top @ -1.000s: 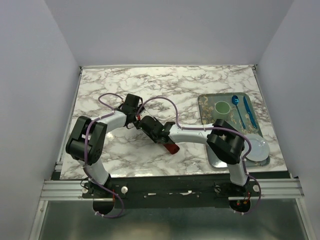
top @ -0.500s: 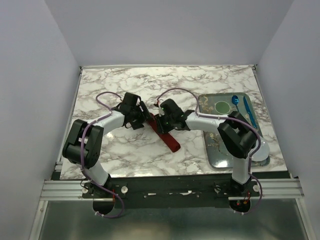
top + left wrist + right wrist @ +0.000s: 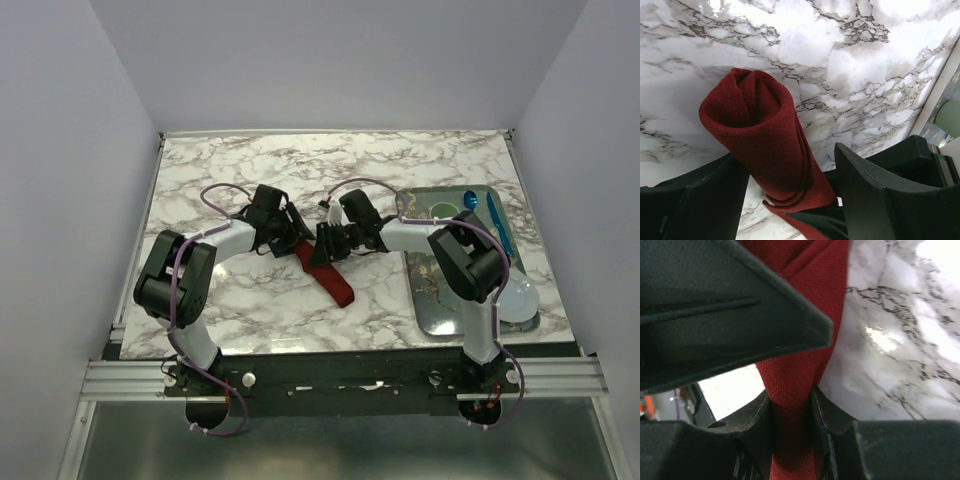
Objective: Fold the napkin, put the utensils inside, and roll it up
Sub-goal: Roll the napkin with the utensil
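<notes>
The napkin (image 3: 328,274) is a dark red roll lying slantwise on the marble table (image 3: 230,180). In the left wrist view its rolled end (image 3: 757,130) sits between the jaws of my left gripper (image 3: 790,200), which stands open; the roll rests against the left finger (image 3: 705,200) and a gap shows at the right finger (image 3: 870,195). My right gripper (image 3: 792,405) is shut on the napkin (image 3: 805,285), pinching the cloth flat between its pads. From above, my left gripper (image 3: 287,236) and my right gripper (image 3: 324,246) meet at the roll's far end. The utensils are in plain view.
A metal tray (image 3: 430,295) lies at the right with a blue spoon (image 3: 471,206), another blue utensil (image 3: 497,222) and a green round dish (image 3: 443,212). A white plate (image 3: 520,296) sits on the tray's near right corner. White walls enclose the table.
My right arm turned at the roll's far end and closed on the cloth. My left gripper opened around the roll. The roll's far end shifted slightly.
</notes>
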